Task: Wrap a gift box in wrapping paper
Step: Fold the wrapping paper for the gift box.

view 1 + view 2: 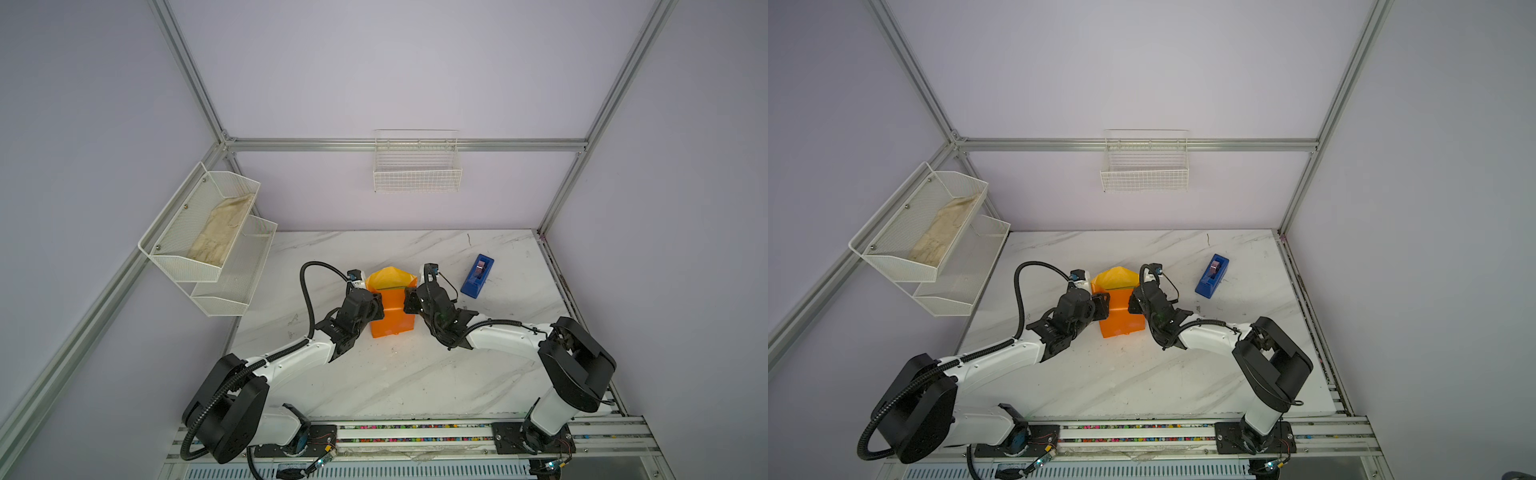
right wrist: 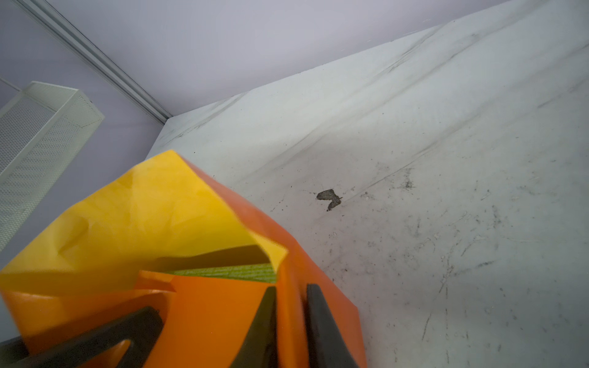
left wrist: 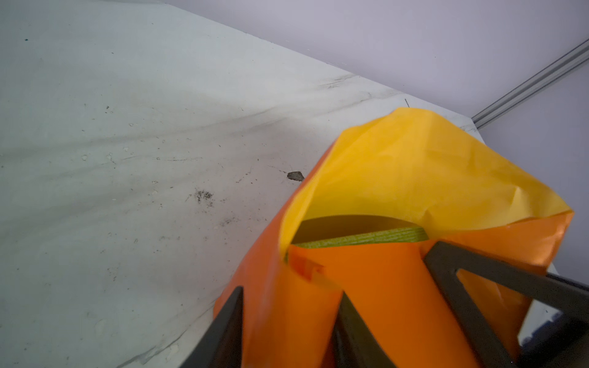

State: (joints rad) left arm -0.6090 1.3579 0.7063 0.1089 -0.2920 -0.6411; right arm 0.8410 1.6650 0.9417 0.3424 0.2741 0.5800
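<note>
- Top views: paper stands mid-worktop, folded up into an orange sleeve. Its far end is open and the yellow inner side shows. Same in both top views.
- Box sits inside the sleeve, nearly all hidden from above.
- Left hand is against the sleeve's left side and right hand against its right side, facing each other. Finger gaps are not readable from here.
- Blue tape dispenser lies on the worktop right of the right hand, apart from the paper.
- Mesh rack on the left wall holds a beige cloth in its upper tier. Wire basket hangs on the back wall.
- Left wrist: left hand has one finger each side of an orange paper fold, medium gap. Can't tell if it pinches or just straddles.
- The box's green edge shows in the sleeve's mouth, with the yellow flap arching over it.
- The right hand's dark finger lies on the orange face beyond.
- Dark scrap lies on the worktop just beside the paper.
- Right wrist: right hand is narrow, clamped on a thin orange paper wall.
- Box green edge shows just inside the mouth, close to that hand.
- The left hand's finger is on the orange face opposite.
</note>
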